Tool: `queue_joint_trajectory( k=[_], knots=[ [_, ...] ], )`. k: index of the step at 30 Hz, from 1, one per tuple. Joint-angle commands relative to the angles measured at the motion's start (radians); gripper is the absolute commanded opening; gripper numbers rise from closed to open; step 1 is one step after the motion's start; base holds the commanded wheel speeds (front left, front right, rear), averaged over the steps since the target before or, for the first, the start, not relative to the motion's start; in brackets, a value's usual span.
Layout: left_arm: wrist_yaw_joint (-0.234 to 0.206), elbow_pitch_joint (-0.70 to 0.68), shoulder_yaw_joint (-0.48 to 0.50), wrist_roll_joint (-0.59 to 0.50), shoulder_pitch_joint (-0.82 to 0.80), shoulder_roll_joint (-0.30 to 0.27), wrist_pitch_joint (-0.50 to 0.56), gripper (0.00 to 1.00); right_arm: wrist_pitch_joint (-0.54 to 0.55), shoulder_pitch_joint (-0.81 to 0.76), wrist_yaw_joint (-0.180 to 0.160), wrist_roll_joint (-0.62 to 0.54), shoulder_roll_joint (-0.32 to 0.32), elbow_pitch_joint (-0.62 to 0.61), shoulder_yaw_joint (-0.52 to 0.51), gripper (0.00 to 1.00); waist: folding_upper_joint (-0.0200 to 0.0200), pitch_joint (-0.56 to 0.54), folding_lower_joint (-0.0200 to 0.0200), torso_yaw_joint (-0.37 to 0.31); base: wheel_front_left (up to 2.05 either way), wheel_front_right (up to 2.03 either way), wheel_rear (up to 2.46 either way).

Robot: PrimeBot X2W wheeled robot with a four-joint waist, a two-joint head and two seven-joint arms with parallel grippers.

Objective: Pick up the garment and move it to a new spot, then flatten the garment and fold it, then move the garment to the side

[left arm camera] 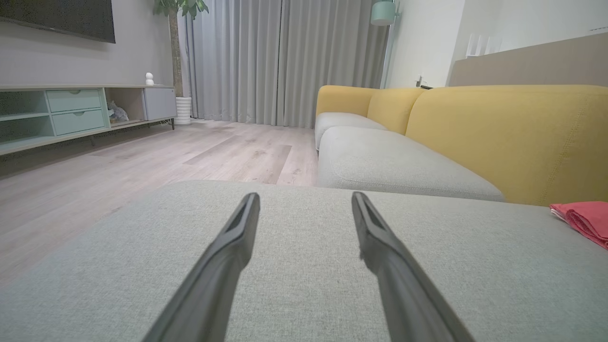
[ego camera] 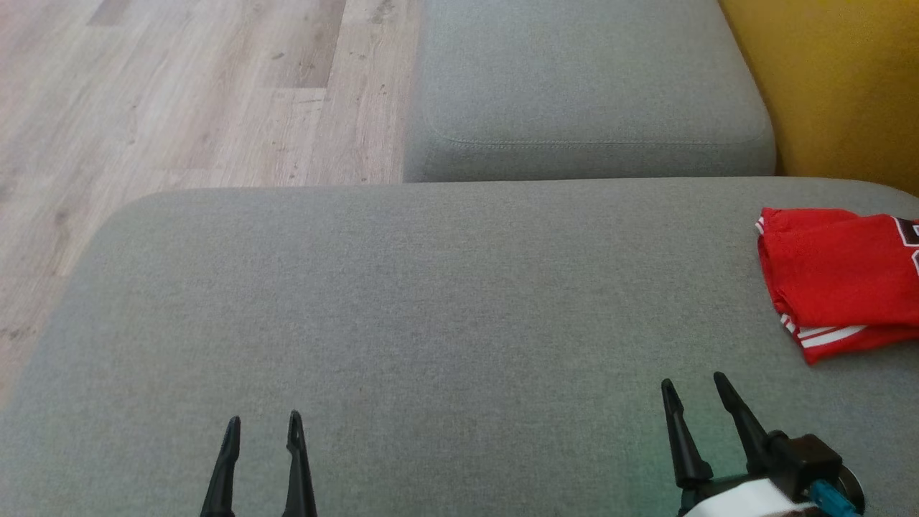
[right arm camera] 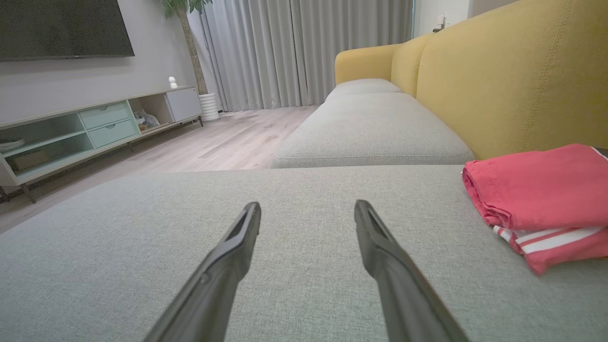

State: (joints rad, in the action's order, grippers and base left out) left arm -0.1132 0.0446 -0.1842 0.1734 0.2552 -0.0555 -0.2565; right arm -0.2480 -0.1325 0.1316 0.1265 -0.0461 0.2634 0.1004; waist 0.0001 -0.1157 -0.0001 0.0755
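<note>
A red garment [ego camera: 836,276] with white stripes lies folded at the right edge of the grey sofa cushion [ego camera: 402,301], close to the yellow backrest. In the right wrist view the garment [right arm camera: 541,194] sits to the right of my fingers, and in the left wrist view its red edge [left arm camera: 584,218] shows at far right. My right gripper [ego camera: 695,386] hovers open low over the cushion, to the lower left of the garment and apart from it. My left gripper [ego camera: 263,425] stands open near the front of the cushion, holding nothing.
A second grey seat cushion [ego camera: 581,86] lies beyond, along the yellow backrest [ego camera: 840,79]. Wooden floor [ego camera: 179,93] runs to the left of the sofa. A TV console [right arm camera: 95,128], a potted plant [left arm camera: 178,52] and grey curtains [left arm camera: 285,57] stand across the room.
</note>
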Motion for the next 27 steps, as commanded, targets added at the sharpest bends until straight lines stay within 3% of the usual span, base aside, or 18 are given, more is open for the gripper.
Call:
queue_joint_trajectory(
  k=[1, 23, 24, 27],
  knots=[
    [0.003, -0.039, 0.041, -0.009, -0.026, 0.005, -0.005, 1.00, -0.014, 0.026, -0.001, 0.002, -0.004, -0.037, 0.027, 1.00, -0.0001, -0.004, 0.0001, -0.004, 0.00, 0.00, 0.00],
    [0.022, -0.029, 0.051, -0.056, -0.020, 0.005, -0.005, 1.00, -0.014, 0.013, -0.001, 0.013, -0.004, -0.049, 0.000, 1.00, -0.0001, 0.001, 0.0001, -0.025, 0.00, 0.00, 0.00],
    [0.018, 0.001, 0.019, -0.051, 0.020, -0.001, 0.000, 0.00, 0.000, -0.025, 0.000, 0.007, 0.001, -0.015, -0.019, 0.00, -0.0001, 0.001, 0.0002, -0.025, 0.00, 0.00, 0.00],
    [0.018, 0.041, 0.016, -0.045, 0.024, 0.000, 0.000, 0.00, 0.002, -0.031, 0.000, 0.012, 0.001, 0.025, -0.015, 0.00, -0.0001, 0.002, 0.0002, -0.026, 0.00, 0.00, 0.00]
  ],
)
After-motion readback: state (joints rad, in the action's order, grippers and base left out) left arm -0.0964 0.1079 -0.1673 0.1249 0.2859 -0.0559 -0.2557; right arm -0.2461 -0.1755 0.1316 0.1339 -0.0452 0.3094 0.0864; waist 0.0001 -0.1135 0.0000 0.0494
